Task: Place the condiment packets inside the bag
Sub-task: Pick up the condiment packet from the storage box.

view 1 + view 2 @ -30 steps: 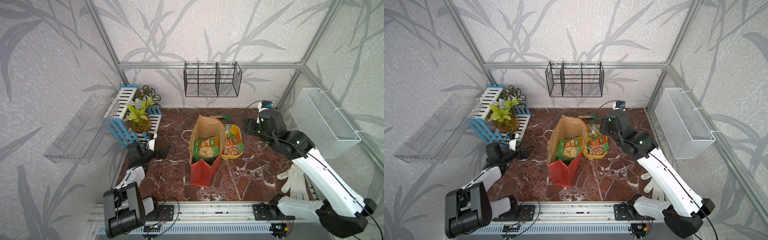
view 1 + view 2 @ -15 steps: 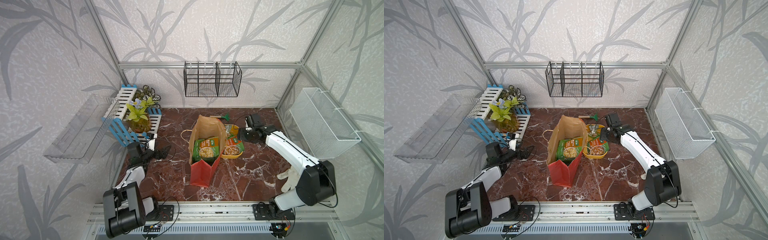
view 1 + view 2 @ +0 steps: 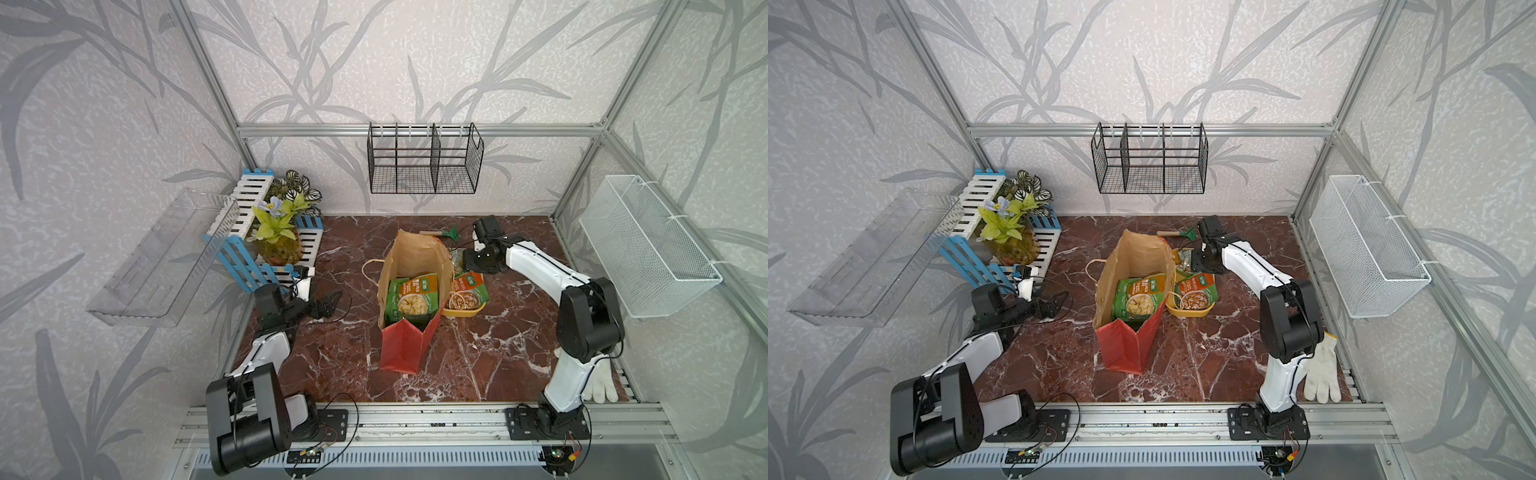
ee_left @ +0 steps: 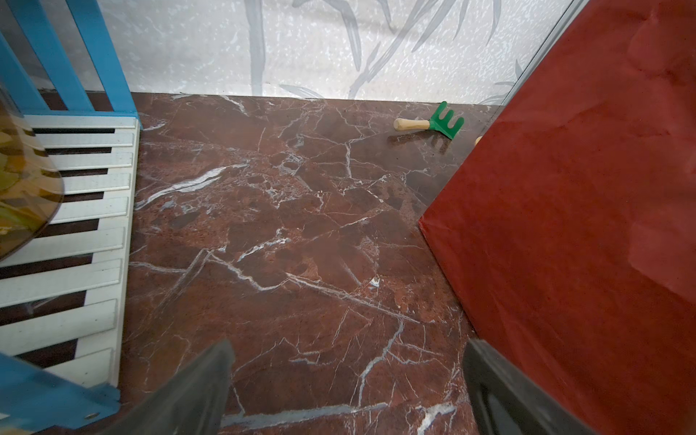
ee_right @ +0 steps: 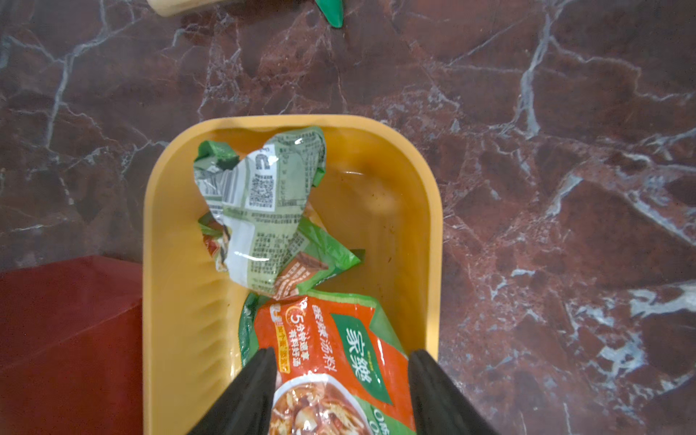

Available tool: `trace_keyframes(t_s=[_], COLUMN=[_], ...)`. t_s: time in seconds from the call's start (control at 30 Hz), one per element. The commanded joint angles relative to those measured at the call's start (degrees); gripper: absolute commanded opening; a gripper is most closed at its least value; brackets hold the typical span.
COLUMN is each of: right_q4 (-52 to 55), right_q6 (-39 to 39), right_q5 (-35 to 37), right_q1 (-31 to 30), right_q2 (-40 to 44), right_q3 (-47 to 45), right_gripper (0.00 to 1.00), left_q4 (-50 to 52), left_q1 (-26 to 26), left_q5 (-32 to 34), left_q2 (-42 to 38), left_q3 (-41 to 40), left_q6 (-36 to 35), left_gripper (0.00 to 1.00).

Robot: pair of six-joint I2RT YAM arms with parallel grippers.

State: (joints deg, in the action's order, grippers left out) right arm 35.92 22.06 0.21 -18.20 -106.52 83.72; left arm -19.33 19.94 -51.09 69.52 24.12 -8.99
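On the middle of the marble table (image 3: 332, 357), the bag (image 3: 405, 345) (image 3: 1125, 345) was stood with its mouth open. One green packet (image 3: 413, 297) (image 3: 1140, 297) was seen inside it. At 3 o'clock from the bag, touching it, a yellow tub (image 3: 461, 311) (image 5: 162, 263) was set. Two more packets were left in the tub: an orange packet (image 3: 467, 289) (image 5: 331, 357) and, at 12 o'clock from it, a crumpled green packet (image 5: 260, 203). The right gripper (image 5: 339, 356) was held over the orange packet. Its fingers (image 5: 248, 391) were spread apart and nothing was pinched. At 9 o'clock from the bag, the left gripper (image 4: 348, 344) (image 3: 332, 299) was held low over the table. Its fingers (image 4: 196, 384) were spread wide, with nothing between them. A small green rake (image 4: 446, 124) was laid at 1 o'clock from the bag, and a white glove (image 3: 598, 382) at 4 o'clock.
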Motion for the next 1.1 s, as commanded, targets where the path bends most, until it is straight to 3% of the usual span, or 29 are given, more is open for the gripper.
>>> trace_keyframes(t_s=[0.0, 0.63, 0.77, 0.97, 1.07], right_q4=[1.4, 2.5, 2.2, 2.0, 1.8], right_q6=[-1.8, -3.2, -3.1, -2.9, -2.8], right_q5=[1.0, -3.5, -3.6, -5.0, -5.6], right_q1=[0.9, 0.9, 1.0, 1.2, 1.2], right_q2=[-1.8, -6.9, -6.6, -6.3, -5.0], right_q3=[1.9, 2.8, 2.7, 2.4, 2.0], right_gripper=[0.59, 0.46, 0.35, 0.01, 0.00], left_q4=[-0.4, -0.4, -0.3, -0.5, -0.5], left_q1=[0.2, 0.3, 0.3, 0.2, 0.3], left_q5=[-1.0, -0.9, -1.0, -0.8, -0.8], left_q2=[0.3, -0.4, -0.4, -0.6, -0.6], left_q3=[0.1, 0.0, -0.1, -0.1, -0.2], left_q6=[-0.7, -0.8, -0.8, -0.8, -0.8], left_gripper=[1.00, 1.00, 1.00, 1.00, 1.00])
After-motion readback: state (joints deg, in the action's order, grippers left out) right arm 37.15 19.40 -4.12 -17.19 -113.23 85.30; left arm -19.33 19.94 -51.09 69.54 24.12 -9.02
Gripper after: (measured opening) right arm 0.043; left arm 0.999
